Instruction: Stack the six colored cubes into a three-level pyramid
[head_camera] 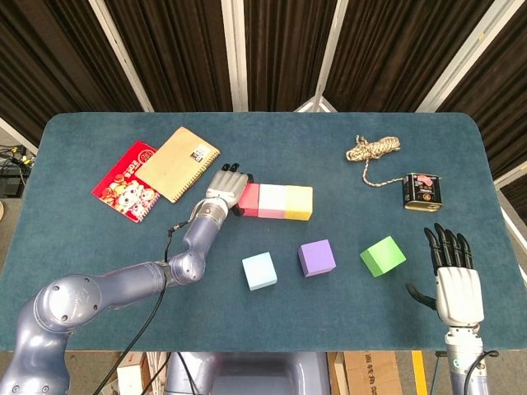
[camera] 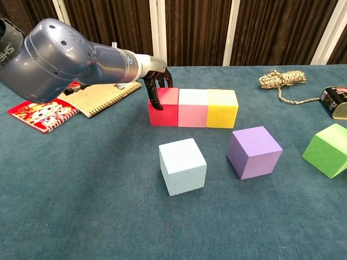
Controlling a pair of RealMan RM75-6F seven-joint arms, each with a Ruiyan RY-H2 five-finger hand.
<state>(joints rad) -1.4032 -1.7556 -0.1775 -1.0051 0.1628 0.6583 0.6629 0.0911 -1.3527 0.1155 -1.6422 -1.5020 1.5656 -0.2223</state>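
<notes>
Red (head_camera: 249,200) (camera: 165,108), pink (head_camera: 272,201) (camera: 193,108) and yellow (head_camera: 298,202) (camera: 222,109) cubes form a touching row at mid-table. My left hand (head_camera: 226,188) (camera: 156,86) grips the red cube's left end, thumb on its front face and fingers over the back. Nearer the front lie a light blue cube (head_camera: 259,271) (camera: 182,166), a purple cube (head_camera: 316,257) (camera: 254,151) and a tilted green cube (head_camera: 382,256) (camera: 327,149), each apart from the others. My right hand (head_camera: 451,280) hovers open at the front right edge, right of the green cube.
A tan spiral notebook (head_camera: 177,163) and a red booklet (head_camera: 125,181) lie at the back left, to the left of my left hand. A coil of rope (head_camera: 372,150) and a small tin (head_camera: 422,190) sit at the back right.
</notes>
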